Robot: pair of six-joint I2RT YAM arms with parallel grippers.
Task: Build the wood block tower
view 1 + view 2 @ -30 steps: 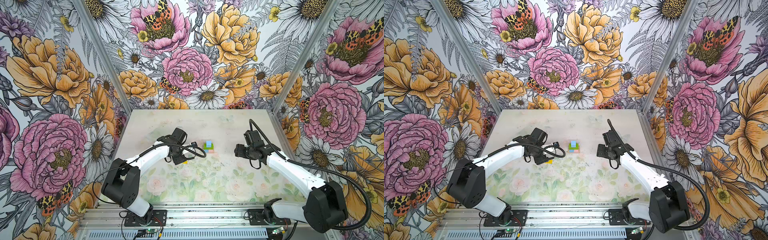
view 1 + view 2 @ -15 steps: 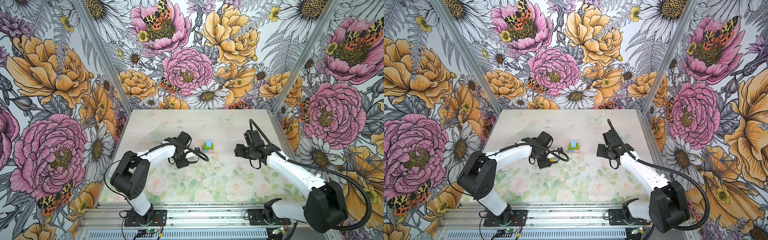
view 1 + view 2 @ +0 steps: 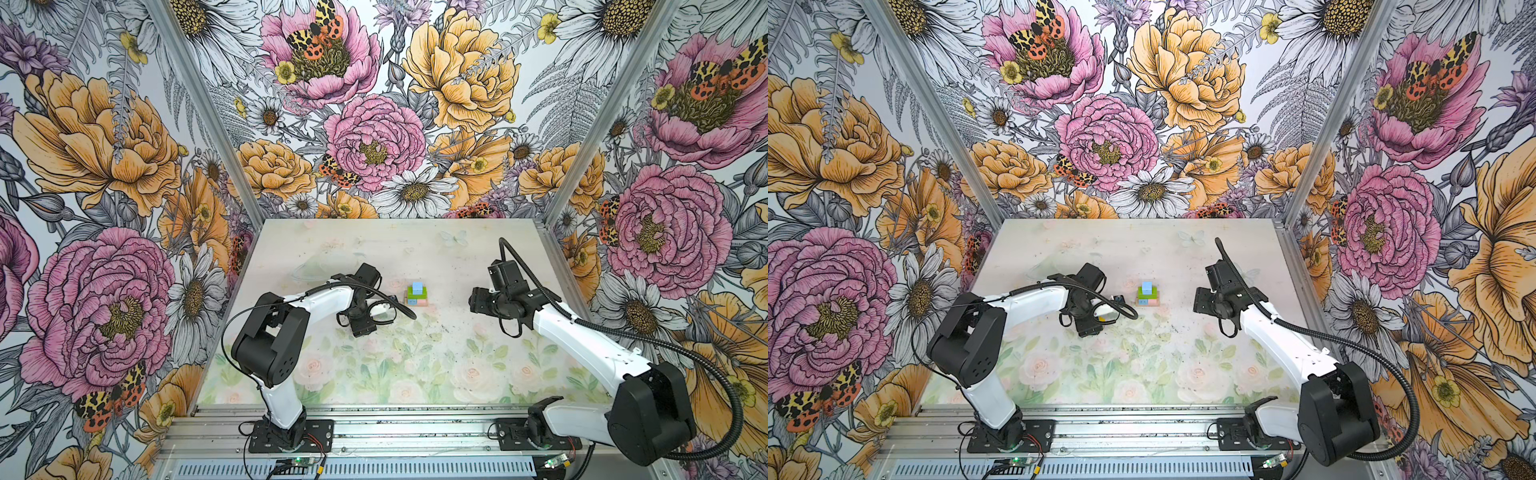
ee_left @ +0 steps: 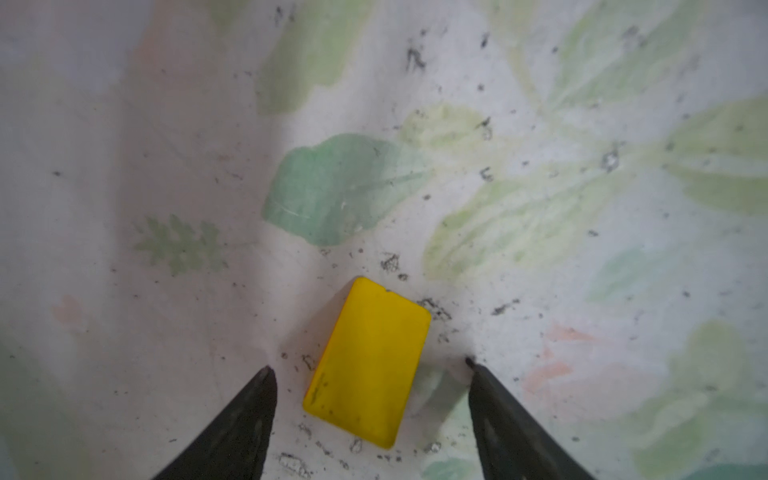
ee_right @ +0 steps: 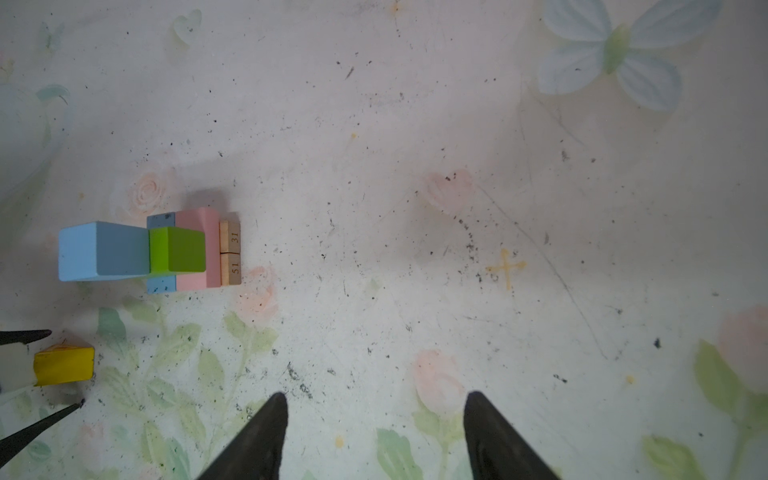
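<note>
My left gripper [image 4: 369, 365] is lowered to the table [image 3: 419, 374] with its fingers spread apart. It holds nothing.

1. Position of the piece. The yellow roof-shaped piece [image 4: 367, 362] lies flat on the table between my two fingertips. There is a gap on each side, and neither finger touches it.
2. Axis. The long axis of the piece runs roughly along my reach, skewed slightly to one side. The jaws therefore stand across its short width. The far end of the piece projects past my fingertips.
3. Appearance. The paint is glossy yellow, the corners are rounded, and there are dark scuffs near the close end. A broad flat face is turned up. I judge the ridge to be lying sideways, but the wrist view does not settle this.
4. Destination. The tower [image 3: 417, 294] stands near, to the right of my left gripper. It has a tan base, blue and pink bricks, a green brick, and the light blue cube [image 3: 417, 286] on top. It has no roof yet.
5. Other arm. My right gripper [image 5: 376, 398] hangs open and empty, well apart on the far side of the tower. The left arm is therefore the nearer one.
</note>
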